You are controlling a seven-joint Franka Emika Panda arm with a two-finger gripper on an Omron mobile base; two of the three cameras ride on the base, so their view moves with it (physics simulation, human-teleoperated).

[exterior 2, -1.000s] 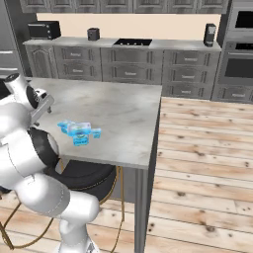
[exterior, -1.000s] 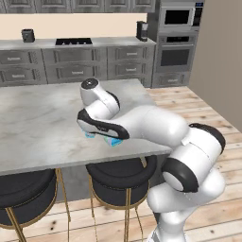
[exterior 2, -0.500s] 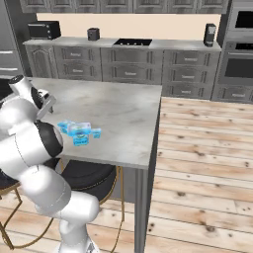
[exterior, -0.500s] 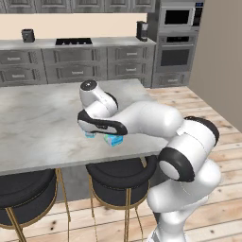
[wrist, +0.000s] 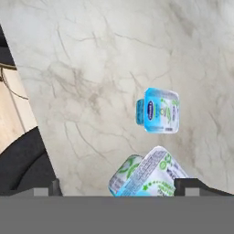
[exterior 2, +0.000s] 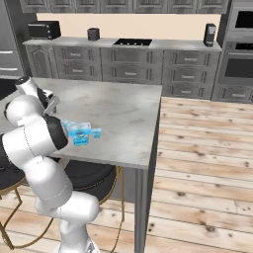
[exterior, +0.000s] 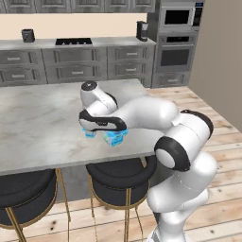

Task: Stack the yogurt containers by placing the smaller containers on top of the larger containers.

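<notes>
Hanging spread, the claw (wrist: 119, 186) straddles the larger pack (wrist: 148, 176) (tilted) — smaller cup (wrist: 160, 110) just beside.

The marble surface (wrist: 91, 68) is bare and free on all sides of the three yogurt packs. The smaller yogurt cup (wrist: 157, 110) and the larger yogurt pack (wrist: 148, 176) lie near each other, with a narrow gap between them.

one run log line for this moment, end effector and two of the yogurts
end effector: open, above larger container | smaller container: on counter, apart from larger | held: nothing | stack: not done
</notes>
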